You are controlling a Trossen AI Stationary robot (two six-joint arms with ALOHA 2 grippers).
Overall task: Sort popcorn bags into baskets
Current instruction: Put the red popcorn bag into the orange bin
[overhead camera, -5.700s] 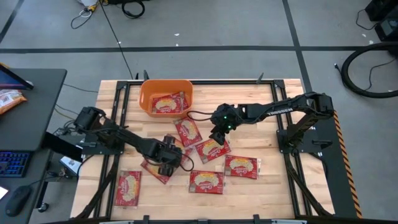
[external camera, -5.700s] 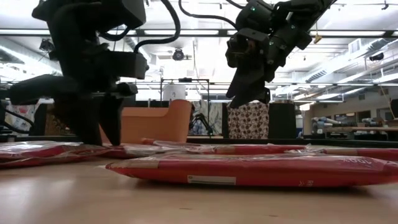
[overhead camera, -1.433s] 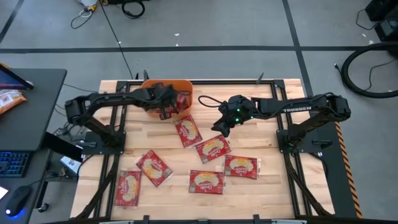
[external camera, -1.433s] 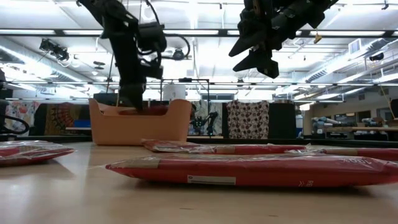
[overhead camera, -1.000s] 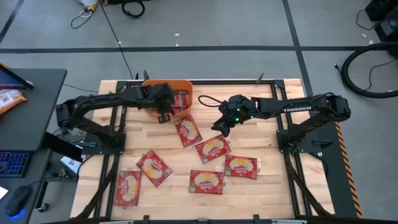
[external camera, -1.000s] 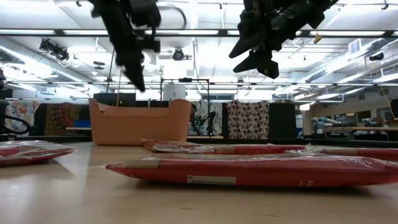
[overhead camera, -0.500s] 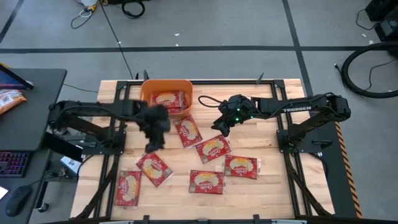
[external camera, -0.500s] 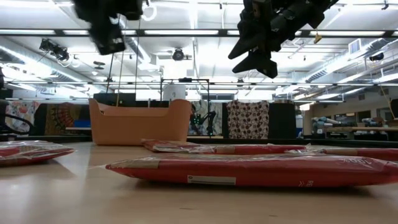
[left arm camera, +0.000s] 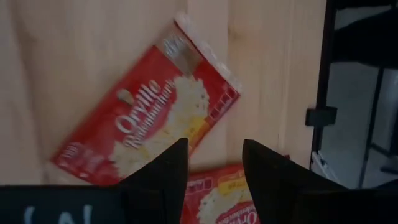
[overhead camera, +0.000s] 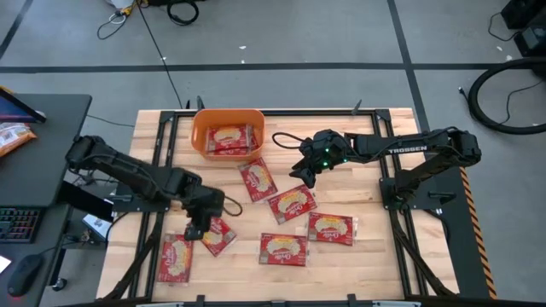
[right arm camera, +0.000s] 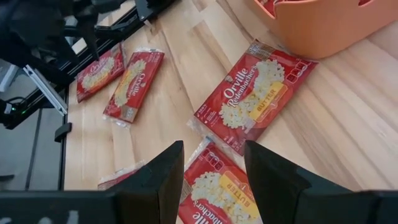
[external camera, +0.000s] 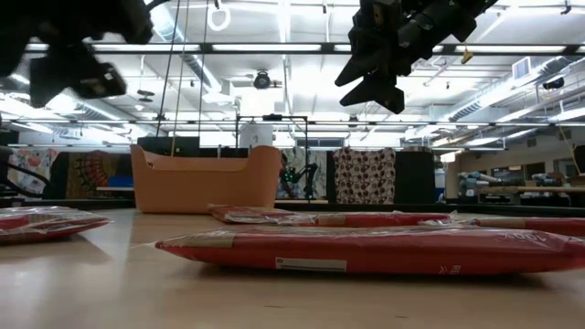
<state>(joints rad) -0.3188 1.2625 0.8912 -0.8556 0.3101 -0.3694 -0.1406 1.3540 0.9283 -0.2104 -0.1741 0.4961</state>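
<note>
High view shows six flat red rectangular popcorn packets lying on the pale wooden slatted surface, with more already in the orange plastic rectangular bin at the far edge. The left claw hangs released and empty over one tilted red packet near the left front corner. The right claw waits parted and empty above the middle, just beside another packet below the bin.

These packets look light, thin and slightly limp, with slick film wrapping. A flat-lying pack gives little to pinch, so a crimped short end or a raised long edge seems the best hold.

How many packets sit in the bin is hard to count. Low view blurs the left arm.
</note>
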